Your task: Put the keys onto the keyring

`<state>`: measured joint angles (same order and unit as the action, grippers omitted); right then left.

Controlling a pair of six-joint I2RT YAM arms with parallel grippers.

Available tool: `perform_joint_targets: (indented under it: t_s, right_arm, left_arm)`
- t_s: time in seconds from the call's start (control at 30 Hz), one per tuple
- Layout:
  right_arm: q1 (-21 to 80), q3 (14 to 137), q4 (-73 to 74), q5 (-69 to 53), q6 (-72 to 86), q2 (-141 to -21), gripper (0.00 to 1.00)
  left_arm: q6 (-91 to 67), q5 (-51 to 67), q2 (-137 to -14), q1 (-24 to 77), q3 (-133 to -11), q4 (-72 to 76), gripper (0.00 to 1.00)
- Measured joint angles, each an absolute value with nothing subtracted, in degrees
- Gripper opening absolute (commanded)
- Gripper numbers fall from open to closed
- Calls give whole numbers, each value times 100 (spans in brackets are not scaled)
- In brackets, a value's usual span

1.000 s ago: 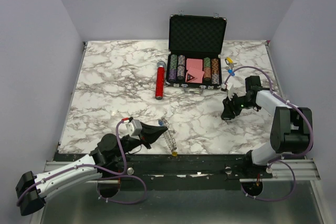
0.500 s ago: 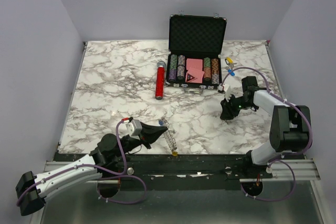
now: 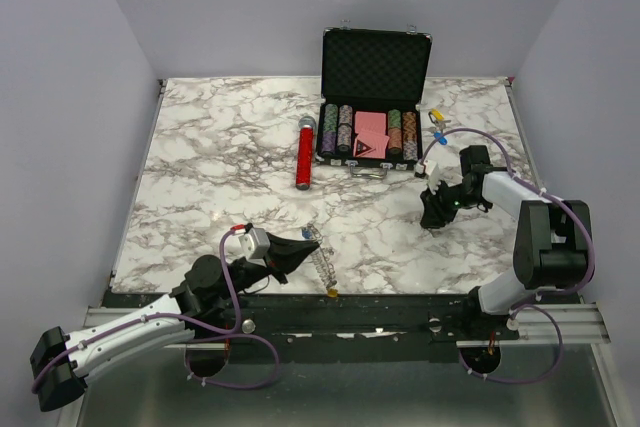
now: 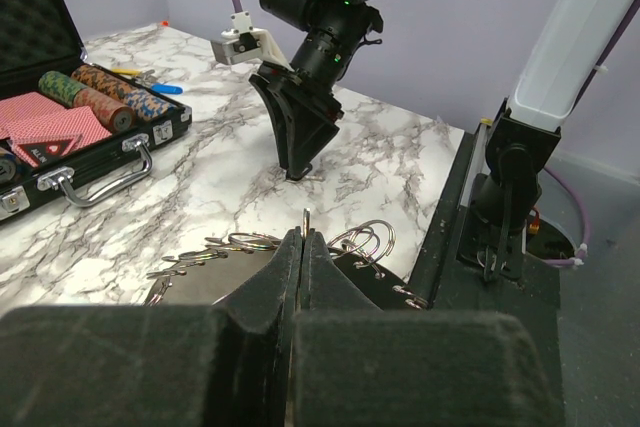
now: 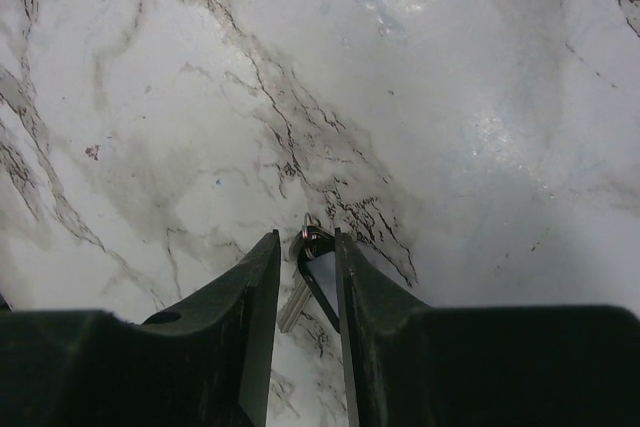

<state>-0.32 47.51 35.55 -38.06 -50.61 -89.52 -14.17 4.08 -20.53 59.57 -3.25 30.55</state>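
**Right jaws closing in on the keys**

Left gripper (image 4: pixel 303 235) sits pressed together, pinching the keyring (image 3: pixel 321 264) wire near the table's (image 3: pixel 200 177) front edge; over right, the right gripper (image 5: pixel 305 238) has narrowed around the keys (image 5: pixel 295 303), a slim gap left; pickup looks imminent, threading still ahead.
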Motion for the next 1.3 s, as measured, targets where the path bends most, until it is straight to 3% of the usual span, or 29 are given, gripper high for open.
perform_joint_targets:
  t_s: [0.73,0.93,1.3]
  right_arm:
    - [126,4751,3553,-3774,-5002,-9002,22]
    - [134,4751,3557,-3776,-4998,-9002,4]
    - [141,4753,3570,-3778,-5000,-9002,2]
  left_arm:
    - [-1420,408,-2027,5957,-325,3052,0]
    - [-1422,408,-2003,5957,-325,3052,0]
    - [-1452,405,-1951,5957,-325,3050,0]
